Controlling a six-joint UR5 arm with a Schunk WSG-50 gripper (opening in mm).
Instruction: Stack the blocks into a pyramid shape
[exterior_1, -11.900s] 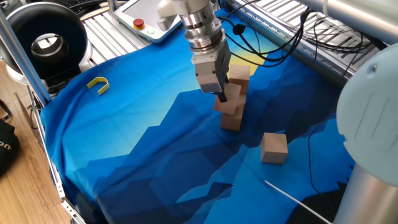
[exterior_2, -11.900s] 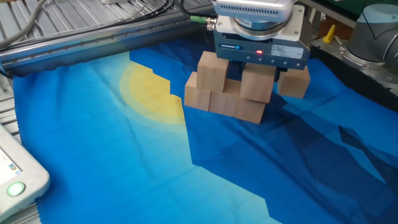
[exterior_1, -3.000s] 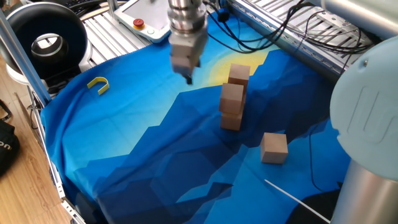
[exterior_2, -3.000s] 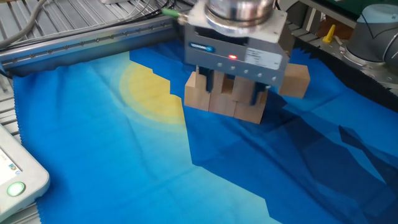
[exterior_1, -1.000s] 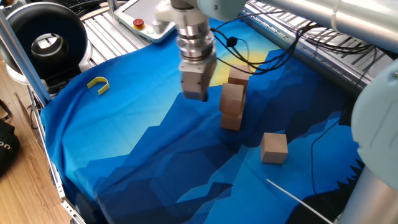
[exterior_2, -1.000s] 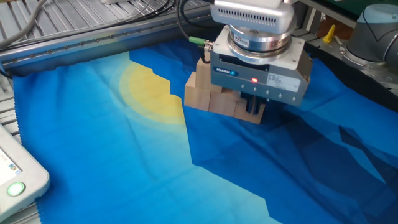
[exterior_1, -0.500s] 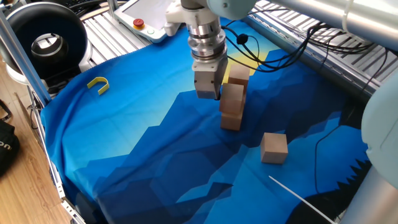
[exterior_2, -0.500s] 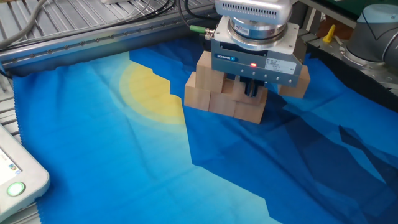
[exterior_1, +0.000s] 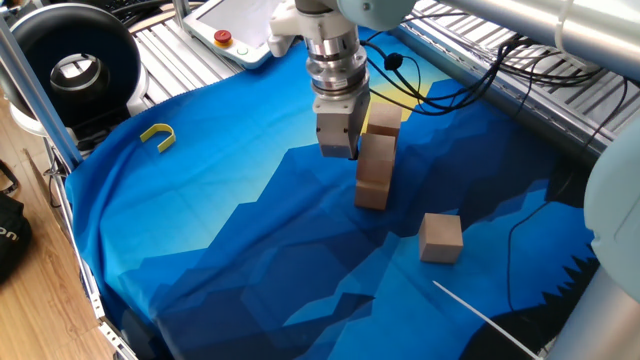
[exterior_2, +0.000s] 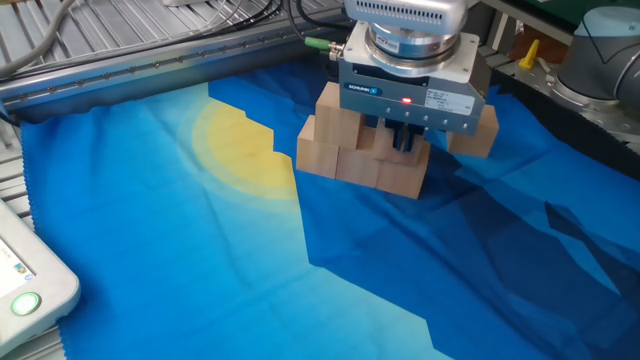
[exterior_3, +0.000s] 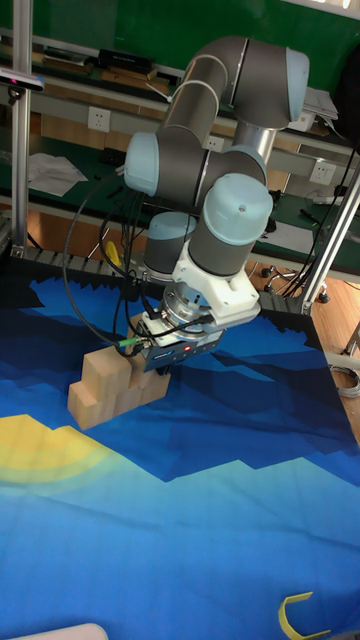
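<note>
Claw (exterior_2: 404, 141) hovers over the part-built pyramid (exterior_2: 362, 150) at upper centre; grip state cannot be told. One block (exterior_1: 440, 237) sits apart at lower right, likely reserved for the apex.

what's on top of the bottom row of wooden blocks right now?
On the bottom row of plain light-brown wooden cubes, at least one second-layer cube shows at the left end. The hand hangs low over the right end and covers what lies there, so the full count is unclear.
</note>
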